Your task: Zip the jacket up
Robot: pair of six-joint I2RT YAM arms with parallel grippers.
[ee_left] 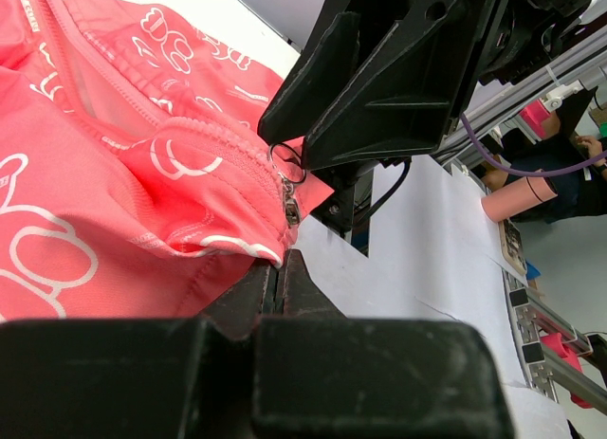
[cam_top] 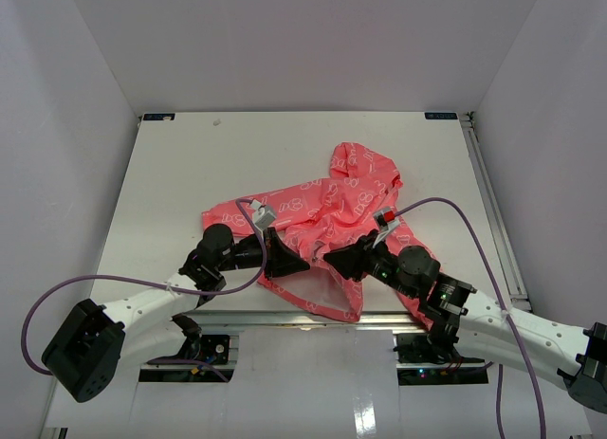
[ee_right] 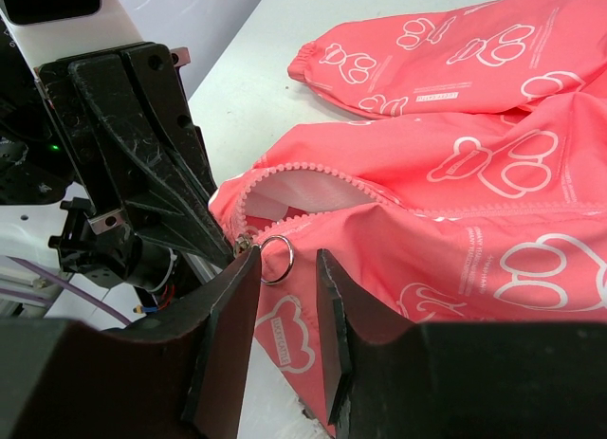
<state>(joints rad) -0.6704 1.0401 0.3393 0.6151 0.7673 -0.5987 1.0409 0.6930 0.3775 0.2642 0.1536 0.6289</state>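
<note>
The coral-pink jacket (cam_top: 332,207) lies crumpled mid-table, its front zipper open and the white lining showing (ee_right: 313,188). My left gripper (cam_top: 287,260) is shut on the jacket's bottom hem just below the zipper slider (ee_left: 291,208), as seen in the left wrist view (ee_left: 280,266). The slider's metal pull ring (ee_right: 276,259) hangs between the fingers of my right gripper (ee_right: 286,273), close to the left finger. That gripper is open and faces the left one (cam_top: 334,259). The ring also shows in the left wrist view (ee_left: 287,163).
A metal rail (cam_top: 285,318) runs along the table's near edge below the hem. White walls enclose the table on three sides. A sleeve (ee_right: 427,64) lies beyond the zipper. Purple cables (cam_top: 446,207) loop off both arms.
</note>
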